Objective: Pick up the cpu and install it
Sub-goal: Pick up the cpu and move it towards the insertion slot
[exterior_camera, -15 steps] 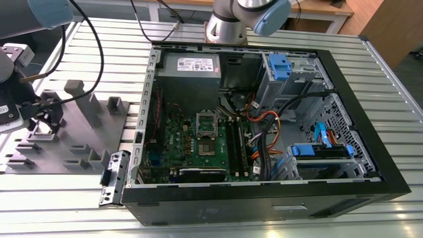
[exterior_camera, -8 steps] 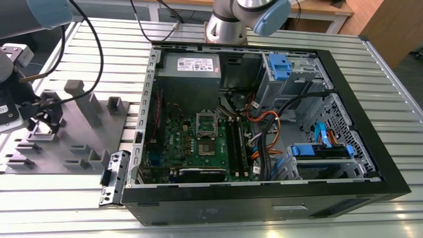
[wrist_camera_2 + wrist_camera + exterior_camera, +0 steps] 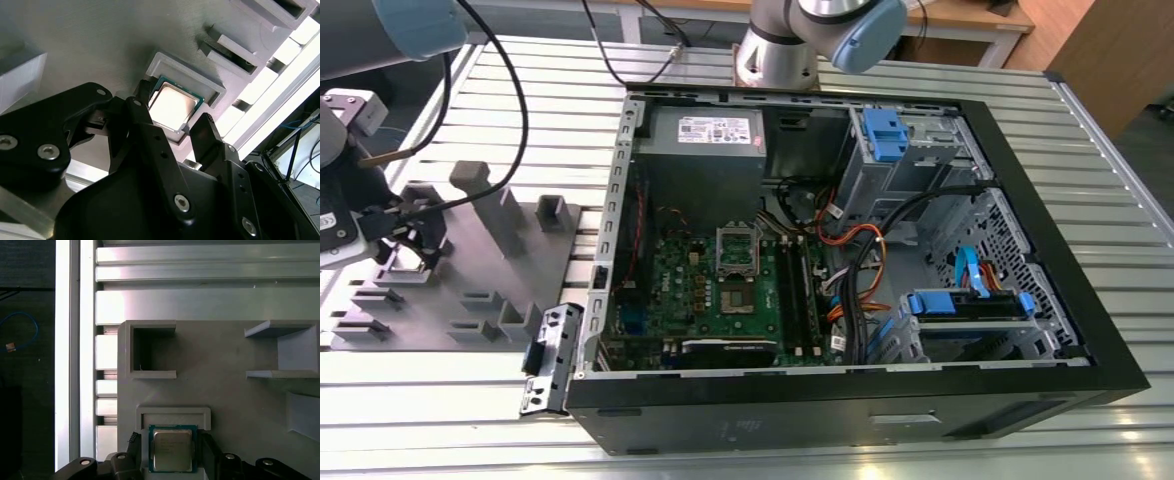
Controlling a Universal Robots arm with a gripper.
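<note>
The cpu [image 3: 172,448], a small square chip with a silvery top and green rim, lies flat in a shallow pocket of the grey moulded tray [image 3: 225,395]. In both wrist views my gripper [image 3: 171,446] stands over it, with one black finger [image 3: 141,102] on one side of the cpu [image 3: 172,105] and the other finger [image 3: 206,131] on the opposite side. The fingers are open, close to the chip's edges, and the chip still rests in its pocket. In the exterior view my gripper [image 3: 403,242] hangs low over the tray [image 3: 494,265] at the exterior view's left.
The open computer case [image 3: 854,250] lies right of the tray, its green motherboard holding a silver socket frame [image 3: 738,246]. Cables, blue drive brackets and a power supply crowd the case. Upright tray blocks [image 3: 470,180] stand near my gripper. Everything rests on a slatted metal table [image 3: 1094,140].
</note>
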